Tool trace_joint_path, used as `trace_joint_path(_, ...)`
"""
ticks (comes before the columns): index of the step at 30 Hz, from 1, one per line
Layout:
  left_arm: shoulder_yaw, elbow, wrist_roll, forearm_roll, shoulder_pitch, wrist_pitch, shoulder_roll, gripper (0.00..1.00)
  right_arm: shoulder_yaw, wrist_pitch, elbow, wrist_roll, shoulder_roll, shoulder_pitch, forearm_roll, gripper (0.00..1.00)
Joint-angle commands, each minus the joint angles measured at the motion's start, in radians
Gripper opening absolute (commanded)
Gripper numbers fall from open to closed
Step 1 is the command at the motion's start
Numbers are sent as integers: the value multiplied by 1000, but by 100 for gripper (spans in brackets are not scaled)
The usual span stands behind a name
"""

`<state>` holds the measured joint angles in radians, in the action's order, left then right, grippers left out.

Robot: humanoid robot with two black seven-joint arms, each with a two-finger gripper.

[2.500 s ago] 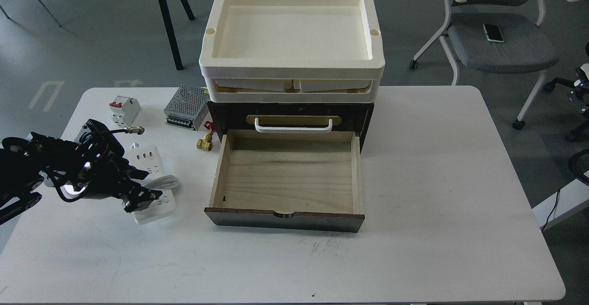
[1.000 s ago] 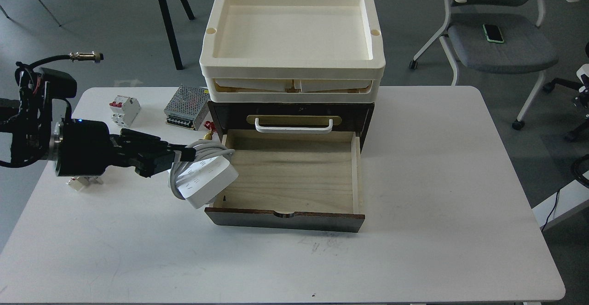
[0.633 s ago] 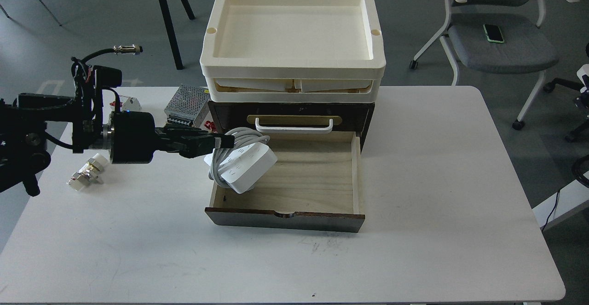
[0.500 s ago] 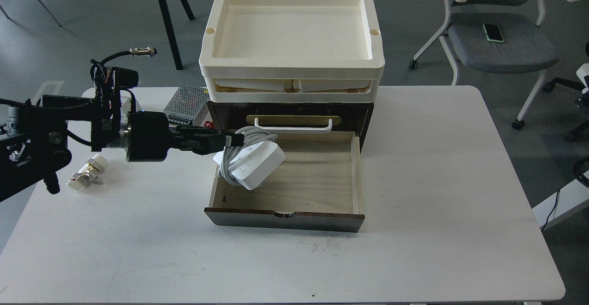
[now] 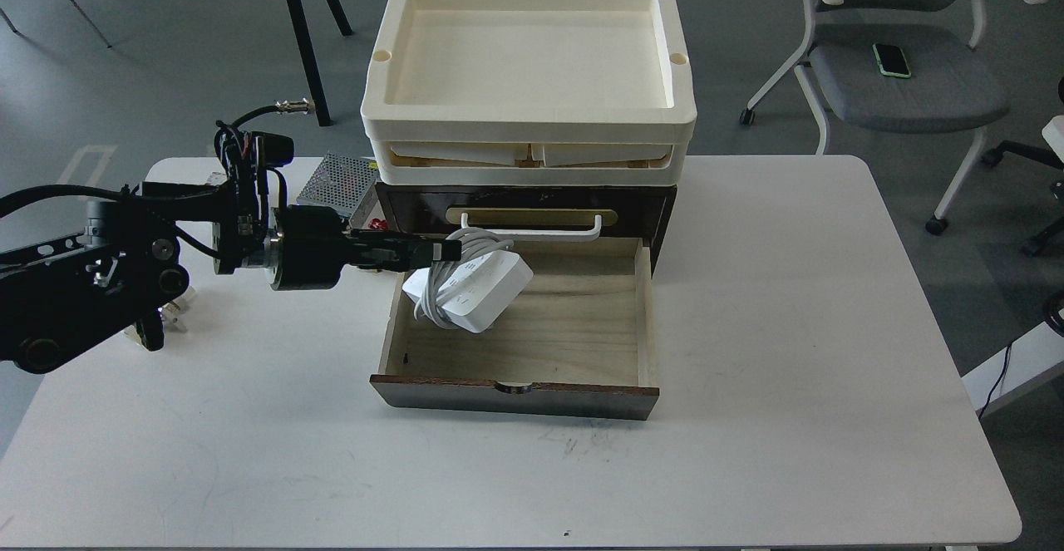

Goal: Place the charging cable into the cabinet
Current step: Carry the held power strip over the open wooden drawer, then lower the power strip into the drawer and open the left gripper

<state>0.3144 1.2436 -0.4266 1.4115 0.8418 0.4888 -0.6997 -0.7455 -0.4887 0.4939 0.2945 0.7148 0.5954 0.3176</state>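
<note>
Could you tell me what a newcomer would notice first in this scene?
Probably the left gripper holding the white charging cable tilted over the open drawer of the dark cabinet at the table's centre. Next, the cream trays stacked on top of the cabinet.

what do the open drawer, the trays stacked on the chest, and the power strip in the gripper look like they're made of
Drawer: pale unfinished-looking wood inside, visible grain; its front is dark-stained wood.
Trays: cream plastic, probably moulded, with smooth matte walls and rounded corners.
Power strip: glossy white plastic shell; its cord looks like rubbery white sheathing.
Left gripper: black, material unclear.
</note>
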Motion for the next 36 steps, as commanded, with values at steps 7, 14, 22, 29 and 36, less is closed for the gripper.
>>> trace_joint_path(7, 2, -62, 72, 3, -66, 0, 103, 0, 0, 0, -1, 0, -2, 0, 0, 100)
trace_joint_path(14, 2, -145, 112, -2, -75, 0, 196, 0, 0, 0, -1, 0, -2, -5, 0, 100)
trace_joint_path(22, 3, -196, 111, -8, -89, -19, 250, 6, 0, 0, -3, 0, 0, -16, 1, 100)
trace_joint_path(29, 9, -196, 95, -12, -87, 0, 230, 60, -5, 0, -3, 3, 0, -22, 1, 100)
trace_joint_path(36, 12, -171, 89, -43, -86, 0, 157, 89, -6, 0, -3, 3, 0, -22, 1, 100)
